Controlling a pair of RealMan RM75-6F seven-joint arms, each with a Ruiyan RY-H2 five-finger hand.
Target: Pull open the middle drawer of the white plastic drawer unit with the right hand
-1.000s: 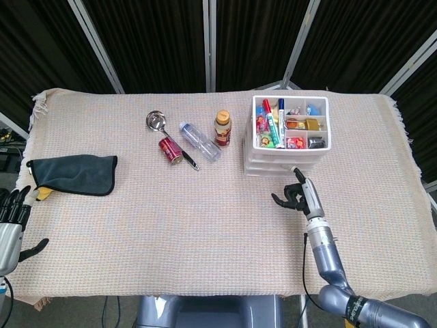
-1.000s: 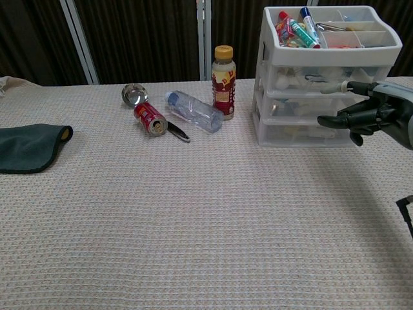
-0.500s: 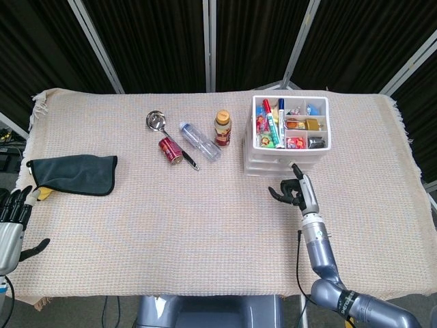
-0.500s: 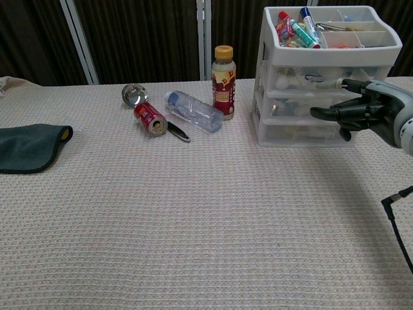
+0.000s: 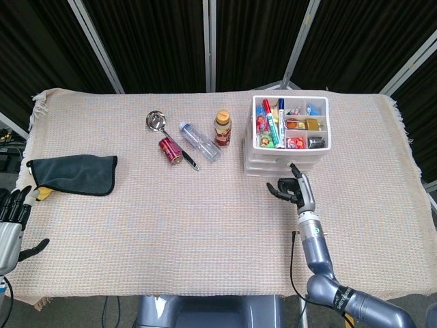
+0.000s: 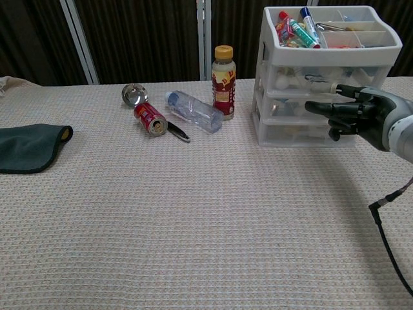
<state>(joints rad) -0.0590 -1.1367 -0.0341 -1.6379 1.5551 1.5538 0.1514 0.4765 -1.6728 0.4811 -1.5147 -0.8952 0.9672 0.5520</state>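
The white plastic drawer unit (image 5: 287, 158) (image 6: 284, 77) stands at the back right, its top tray full of markers and small items. Its middle drawer (image 6: 288, 107) sits flush with the drawers above and below it. My right hand (image 5: 291, 189) (image 6: 348, 113) hovers just in front of the unit at middle-drawer height, fingers apart and half curled toward the drawer fronts, holding nothing. Whether it touches the drawer I cannot tell. My left hand (image 5: 11, 220) hangs off the table's near left edge with its fingers spread and nothing in it.
Left of the unit stand a brown bottle (image 6: 223, 72), a lying clear water bottle (image 6: 193, 111), a red can (image 6: 150, 118) and a ladle (image 6: 134, 95). A dark folded cloth (image 5: 74, 173) lies at the far left. A black cable (image 6: 390, 245) trails from the right arm.
My right hand has moved left and closer to the drawer unit, now level with the middle drawer. The drawers and the left hand have not moved.
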